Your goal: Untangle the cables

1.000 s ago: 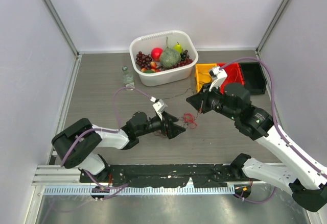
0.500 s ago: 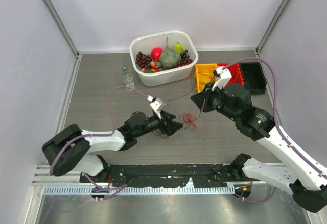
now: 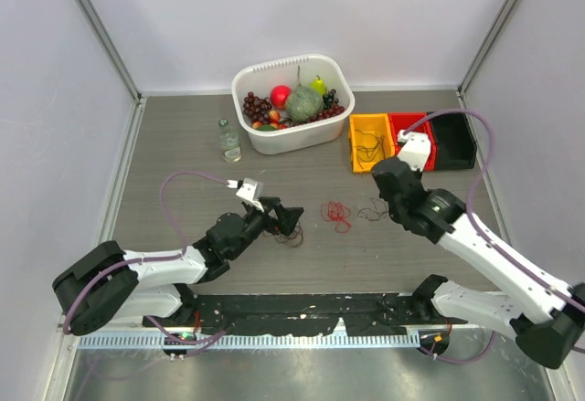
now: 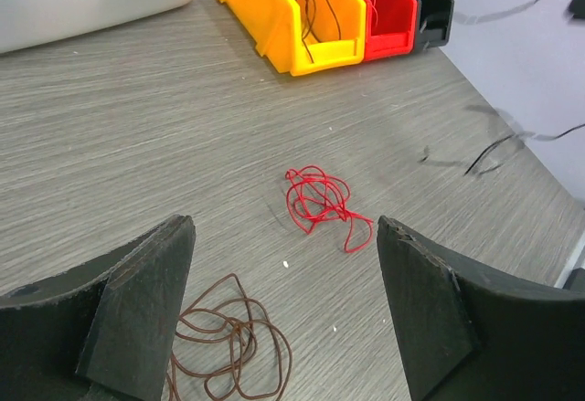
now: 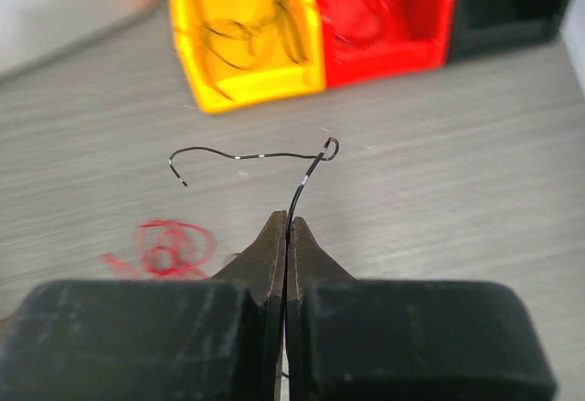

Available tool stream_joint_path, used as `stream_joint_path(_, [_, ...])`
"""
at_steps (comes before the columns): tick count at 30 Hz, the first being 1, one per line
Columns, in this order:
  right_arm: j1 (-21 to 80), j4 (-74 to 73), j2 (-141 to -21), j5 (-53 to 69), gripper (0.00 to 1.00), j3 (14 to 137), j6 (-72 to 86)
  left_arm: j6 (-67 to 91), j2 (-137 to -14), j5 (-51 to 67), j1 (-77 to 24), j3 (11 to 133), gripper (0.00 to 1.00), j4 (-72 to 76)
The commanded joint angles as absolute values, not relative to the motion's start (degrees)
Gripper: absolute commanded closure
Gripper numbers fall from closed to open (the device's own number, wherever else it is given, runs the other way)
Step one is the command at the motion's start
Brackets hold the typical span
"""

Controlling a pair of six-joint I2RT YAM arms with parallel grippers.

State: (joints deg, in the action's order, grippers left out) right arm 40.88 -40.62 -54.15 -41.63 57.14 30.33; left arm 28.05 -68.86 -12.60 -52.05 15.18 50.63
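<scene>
The cables lie apart on the table. A red tangle (image 3: 336, 214) lies in the middle and also shows in the left wrist view (image 4: 320, 200). A brown loop bundle (image 4: 228, 337) lies just under my left gripper (image 4: 285, 227), which is open, empty and well above the table (image 3: 291, 218). My right gripper (image 5: 286, 223) is shut on a thin black wire (image 5: 247, 155), which curls up from the closed tips. In the top view the black wire (image 3: 373, 209) trails left of the right gripper (image 3: 386, 193).
Yellow (image 3: 368, 141), red (image 3: 411, 127) and black (image 3: 452, 136) bins stand at the back right; the yellow and red ones hold wires. A white basin (image 3: 274, 141) of fruit and a small bottle (image 3: 228, 136) stand at the back.
My left gripper has drawn back to the left and stayed open, leaving the brown loops on the table. My right gripper has pulled right with the black wire. The red tangle now lies alone.
</scene>
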Motion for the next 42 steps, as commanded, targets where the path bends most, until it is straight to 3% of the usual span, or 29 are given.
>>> stream_joint_path(1, [37.6, -42.4, -61.0, -52.7, 0.99, 51.3, 36.6, 28.1, -68.1, -15.4, -51.9, 15.4, 0.16, 52.4])
stream_joint_path(8, [30.0, -40.6, -68.1, -37.4, 0.89, 46.8, 37.8, 28.0, -68.3, -14.7, -51.9, 15.6, 0.16, 52.3])
stream_joint_path(12, [25.4, -39.6, -67.4, -19.6, 0.69, 46.4, 37.6, 28.1, -68.0, -14.6, -51.9, 15.6, 0.16, 52.2])
stream_joint_path(14, [23.2, -39.6, -66.3, -15.5, 0.54, 45.7, 38.0, 28.1, -67.9, -14.6, -52.0, 15.4, 0.16, 52.2])
stream_joint_path(15, [22.9, -39.8, -65.9, -14.7, 0.41, 45.4, 38.0, 28.0, -67.7, -14.6, -51.9, 15.4, 0.16, 52.2])
stream_joint_path(19, [21.4, -40.7, -64.2, -10.0, 0.22, 45.1, 39.5, 28.1, -67.5, -14.4, -51.9, 15.1, 0.16, 52.1])
stream_joint_path(26, [20.6, -42.2, -66.6, -8.3, 0.2, 44.5, 39.0, 28.0, -67.1, -14.1, -51.9, 15.3, 0.16, 51.8])
stream_joint_path(37, [24.2, -40.9, -74.2, -9.3, 0.28, 42.4, 38.6, 28.0, -67.7, -13.5, -51.9, 15.7, 0.16, 51.4])
stream_joint_path(39, [24.3, -40.0, -74.4, -9.9, 0.35, 41.0, 38.6, 27.9, -67.8, -13.4, -51.9, 15.8, 0.16, 51.3])
stream_joint_path(40, [24.3, -39.1, -74.4, -10.2, 0.45, 40.3, 38.5, 28.0, -67.9, -13.4, -51.9, 15.9, 0.16, 51.3])
stream_joint_path(42, [24.3, -38.1, -75.0, -10.5, 0.56, 39.9, 38.8, 28.0, -67.9, -13.4, -51.9, 16.0, 0.16, 51.2])
